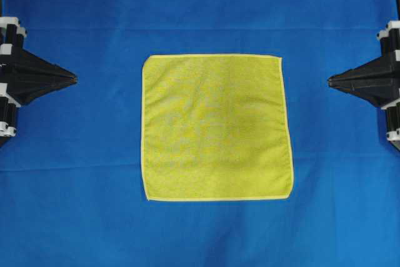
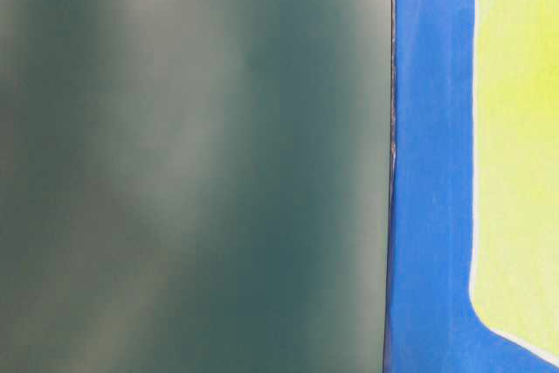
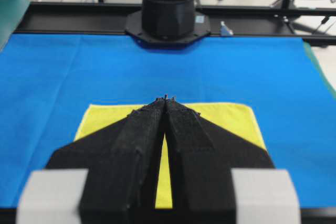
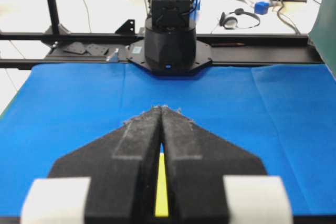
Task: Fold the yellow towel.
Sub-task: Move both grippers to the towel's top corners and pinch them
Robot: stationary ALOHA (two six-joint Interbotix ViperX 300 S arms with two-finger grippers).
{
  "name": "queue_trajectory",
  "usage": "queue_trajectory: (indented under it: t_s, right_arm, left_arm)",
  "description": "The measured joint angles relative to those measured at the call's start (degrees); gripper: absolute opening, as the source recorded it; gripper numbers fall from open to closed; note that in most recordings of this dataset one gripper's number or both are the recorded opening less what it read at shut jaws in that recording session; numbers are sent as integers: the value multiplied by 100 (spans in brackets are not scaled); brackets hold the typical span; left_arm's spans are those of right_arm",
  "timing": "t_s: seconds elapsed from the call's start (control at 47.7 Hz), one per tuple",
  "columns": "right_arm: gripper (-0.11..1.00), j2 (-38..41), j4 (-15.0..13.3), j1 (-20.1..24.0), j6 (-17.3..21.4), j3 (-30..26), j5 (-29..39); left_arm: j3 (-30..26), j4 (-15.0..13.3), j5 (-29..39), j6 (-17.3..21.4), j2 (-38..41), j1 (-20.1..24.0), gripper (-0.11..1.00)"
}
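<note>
While both stand closed, yellow towel (image 1: 217,127) lies flat between left gripper (image 1: 74,79) and right gripper (image 1: 330,80).

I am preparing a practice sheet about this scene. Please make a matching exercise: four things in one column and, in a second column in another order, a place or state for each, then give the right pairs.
Column 1
1. yellow towel
2. blue table cloth
3. left gripper
4. right gripper

Column 2
A. at the right edge of the overhead view, shut, clear of the towel
B. covers the whole table
C. lies flat and unfolded in the middle
D. at the left edge of the overhead view, shut, clear of the towel

Pairs: 1-C, 2-B, 3-D, 4-A
</note>
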Motion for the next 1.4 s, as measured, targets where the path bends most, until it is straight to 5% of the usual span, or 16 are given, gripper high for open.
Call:
queue_trajectory:
  t_s: [0.23,0.545,0.691,0.901,1.404]
  right_arm:
    - [0,44,26,-62,53,-264,492]
    - [0,650,132,-940,167,-281,1248]
    - [4,1134,132,-1213,185,-281,1292]
    - [61,2127,132,-1679,185,-422,1424]
    - [59,4641,0,-2320,158,-949,1327]
  left_arm:
    - [0,-132,343,-35,70,18,0]
    - [9,-141,237,-79,949,510,1]
    - [-44,-141,62,-88,1670,800,29]
    - [-352,-141,-88,-97,2777,1116,84]
    - [-1134,-141,-782,-53,5528,1617,85]
